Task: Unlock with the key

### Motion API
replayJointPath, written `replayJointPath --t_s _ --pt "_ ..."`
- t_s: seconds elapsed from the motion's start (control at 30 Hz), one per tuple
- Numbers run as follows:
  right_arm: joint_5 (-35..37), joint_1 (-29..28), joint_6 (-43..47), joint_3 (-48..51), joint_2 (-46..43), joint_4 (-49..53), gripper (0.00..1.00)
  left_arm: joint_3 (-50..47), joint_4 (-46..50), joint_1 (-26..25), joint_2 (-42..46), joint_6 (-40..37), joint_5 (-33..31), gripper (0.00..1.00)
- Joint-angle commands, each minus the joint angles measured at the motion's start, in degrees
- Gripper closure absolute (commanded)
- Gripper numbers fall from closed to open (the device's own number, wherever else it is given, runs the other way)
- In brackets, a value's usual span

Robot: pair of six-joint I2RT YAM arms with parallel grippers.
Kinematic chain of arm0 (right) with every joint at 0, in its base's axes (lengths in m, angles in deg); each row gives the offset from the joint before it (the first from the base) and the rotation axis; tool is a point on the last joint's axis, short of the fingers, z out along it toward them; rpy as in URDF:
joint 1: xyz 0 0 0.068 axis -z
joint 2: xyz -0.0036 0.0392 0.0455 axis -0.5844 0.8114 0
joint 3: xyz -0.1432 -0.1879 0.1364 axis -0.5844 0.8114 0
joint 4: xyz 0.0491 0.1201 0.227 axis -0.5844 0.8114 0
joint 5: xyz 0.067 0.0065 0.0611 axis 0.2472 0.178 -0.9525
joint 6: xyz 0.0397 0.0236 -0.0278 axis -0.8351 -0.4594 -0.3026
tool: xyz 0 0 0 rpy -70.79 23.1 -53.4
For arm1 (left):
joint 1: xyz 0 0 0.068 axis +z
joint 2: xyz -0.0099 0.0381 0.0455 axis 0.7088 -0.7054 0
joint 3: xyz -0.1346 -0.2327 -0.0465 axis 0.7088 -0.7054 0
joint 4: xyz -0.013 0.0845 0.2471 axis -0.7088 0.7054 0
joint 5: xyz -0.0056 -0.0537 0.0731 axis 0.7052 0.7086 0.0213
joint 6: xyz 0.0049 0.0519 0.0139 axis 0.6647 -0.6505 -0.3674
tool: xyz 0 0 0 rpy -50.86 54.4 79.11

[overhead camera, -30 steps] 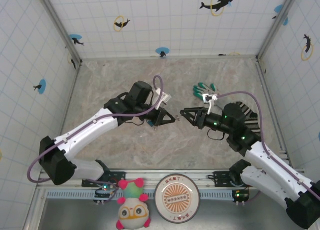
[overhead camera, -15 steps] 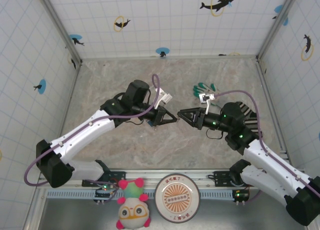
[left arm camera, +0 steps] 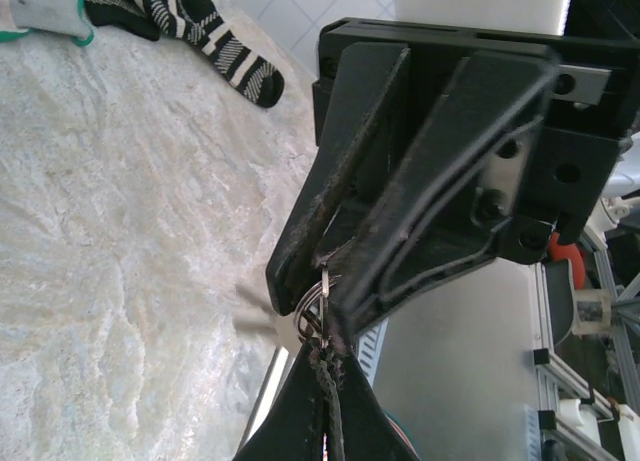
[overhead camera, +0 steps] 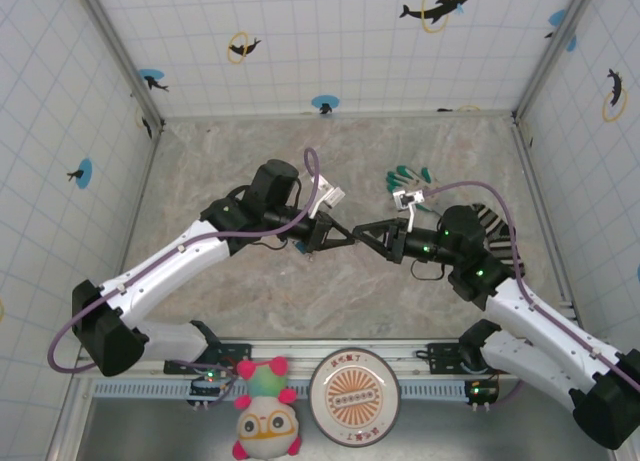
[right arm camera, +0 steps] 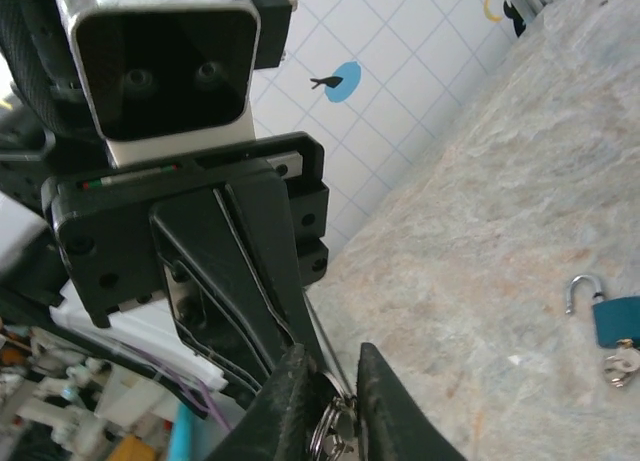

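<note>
My two grippers meet tip to tip above the middle of the table. The left gripper (overhead camera: 346,234) is shut on the key (left arm camera: 328,281). The key shows as a thin silver strip, edge-on, with a silver key ring (right arm camera: 335,431) at my left fingertips; its head is hidden between the pads. My right gripper (right arm camera: 333,366) has its jaws narrowed onto that ring from the other side, and both fingers (left arm camera: 400,201) straddle the strip. A small blue padlock (right arm camera: 615,319) lies on the table, its silver shackle raised.
A green-and-white glove (overhead camera: 408,181) and a striped sock (overhead camera: 492,221) lie behind the right arm. Tiled walls enclose the marble tabletop (overhead camera: 220,161). A plush toy (overhead camera: 265,416) and a round disc (overhead camera: 353,386) sit beyond the near rail.
My right gripper slid left until its tips met the left gripper's, and its jaws narrowed around the key ring. The left arm shifted slightly, then held still, still shut.
</note>
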Motion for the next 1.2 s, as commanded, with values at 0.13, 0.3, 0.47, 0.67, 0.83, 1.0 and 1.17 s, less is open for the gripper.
replayJointPath --t_s 0.13,0.3,0.47,0.67,0.83,1.0,1.17 --pt "-2.1 0.6 2.2 -0.6 -1.5 1.7 0.96 -0.6 -1.2 0.2 1.1 -0.4 0.2 1.0" --pt "-2.5 1.5 3.1 -0.7 -2.3 2.9 1.0 -0.8 -0.8 0.2 1.5 -0.7 -0.7 1.0" --pt "1.0 1.9 3.9 -1.1 -3.0 4.3 1.0 -0.9 -0.7 0.2 2.6 -0.4 -2.9 0.79" --pt "5.5 2.9 4.1 -1.3 -4.4 4.2 1.0 -5.1 -7.5 1.0 7.6 5.2 -5.0 0.62" --pt "9.3 2.9 4.0 -0.6 -5.6 2.2 1.0 -8.6 -13.3 3.1 9.9 11.5 -7.1 0.61" --pt "15.3 2.8 1.0 1.5 -7.1 -2.9 1.0 -12.2 -20.0 3.8 11.0 18.5 -11.2 0.6" --pt "27.4 -0.2 -3.1 4.7 -8.4 -9.9 1.0 -18.1 -34.2 3.8 12.1 29.1 -13.3 0.55"
